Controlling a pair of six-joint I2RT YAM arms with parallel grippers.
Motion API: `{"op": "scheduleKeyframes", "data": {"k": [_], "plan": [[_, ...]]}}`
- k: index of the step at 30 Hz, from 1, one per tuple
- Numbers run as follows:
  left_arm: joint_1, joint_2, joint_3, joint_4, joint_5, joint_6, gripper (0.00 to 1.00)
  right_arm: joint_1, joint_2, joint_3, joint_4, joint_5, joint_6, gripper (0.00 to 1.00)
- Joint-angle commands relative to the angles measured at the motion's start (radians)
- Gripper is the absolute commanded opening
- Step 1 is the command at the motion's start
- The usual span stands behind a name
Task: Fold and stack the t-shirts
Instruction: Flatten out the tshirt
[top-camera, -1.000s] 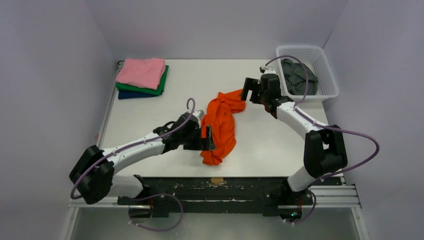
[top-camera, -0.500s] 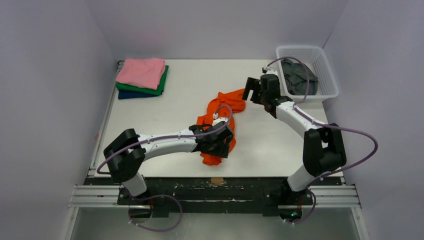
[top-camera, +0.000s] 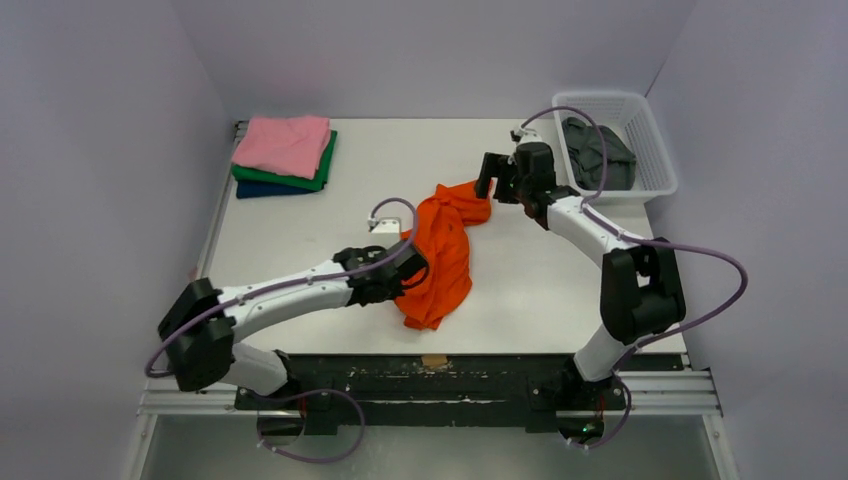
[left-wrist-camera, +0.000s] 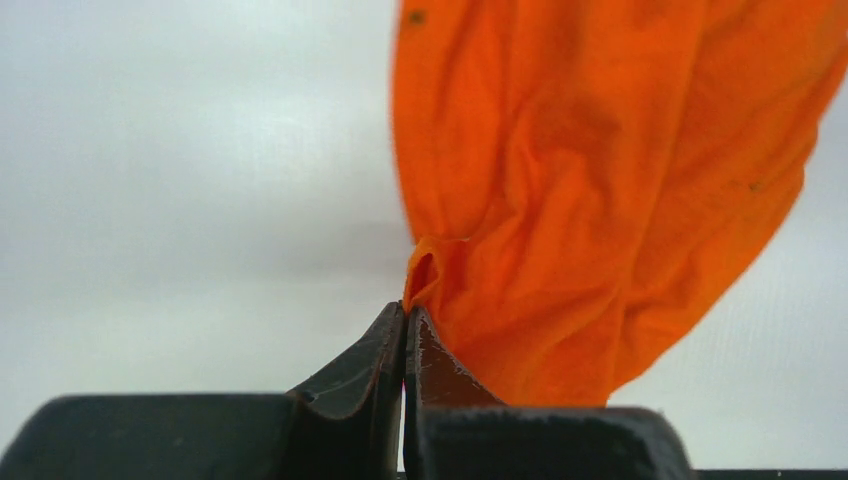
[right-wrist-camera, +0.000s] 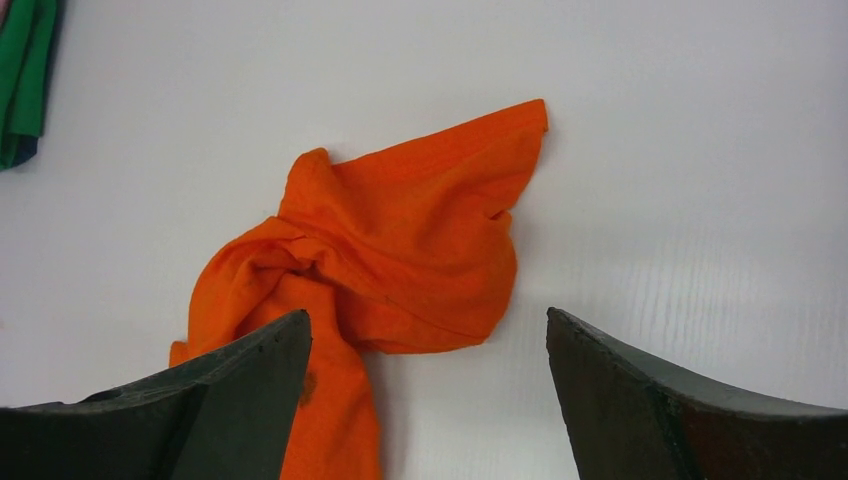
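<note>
Pinching a wrinkled fold of the crumpled bright orange cloth t-shirt (left-wrist-camera: 600, 200), my left end effector (left-wrist-camera: 405, 318) is closed tight; my right end effector (right-wrist-camera: 428, 320) gapes wide, empty.

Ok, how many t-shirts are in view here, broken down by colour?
Orange t-shirt: 1
Pink t-shirt: 1
Green t-shirt: 1
Navy t-shirt: 1
Dark grey t-shirt: 1, bundled in the basket
Total: 5
</note>
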Motion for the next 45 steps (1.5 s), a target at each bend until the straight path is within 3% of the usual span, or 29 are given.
{"op": "scheduleKeyframes", "data": {"k": [1,9,17,24,26,27,28,31,32,38,45], "plan": [[0.112,-0.208,-0.120,-0.015,-0.119,-0.045,0.00,0.029,0.026,0.071,0.033,-0.062,-0.097,0.85],[0.251,-0.338,-0.219,0.003,-0.131,-0.025,0.00,0.071,0.183,0.223,-0.037,-0.040,-0.159,0.82],[0.314,-0.303,-0.252,0.119,-0.078,0.027,0.00,0.082,0.343,0.359,-0.096,0.040,-0.166,0.81],[0.329,-0.257,-0.254,0.190,-0.061,0.047,0.00,0.086,0.436,0.367,-0.089,0.167,-0.091,0.80],[0.336,-0.252,-0.252,0.198,-0.063,0.047,0.00,0.085,0.461,0.368,-0.091,0.161,-0.070,0.74],[0.340,-0.253,-0.252,0.200,-0.065,0.046,0.00,0.086,0.468,0.359,-0.070,0.149,-0.061,0.68],[0.346,-0.257,-0.250,0.203,-0.068,0.048,0.00,0.086,0.465,0.342,-0.049,0.135,-0.058,0.55],[0.361,-0.292,-0.227,0.213,-0.099,0.079,0.00,0.088,0.411,0.314,0.001,0.130,-0.049,0.03],[0.362,-0.318,-0.211,0.207,-0.132,0.090,0.00,0.088,0.374,0.307,0.011,0.140,-0.046,0.00],[0.365,-0.525,-0.054,0.183,-0.288,0.246,0.00,0.088,0.057,0.246,0.062,0.157,-0.045,0.00],[0.362,-0.809,0.056,0.314,-0.316,0.487,0.00,0.087,-0.312,0.167,0.056,0.083,-0.072,0.00]]}}
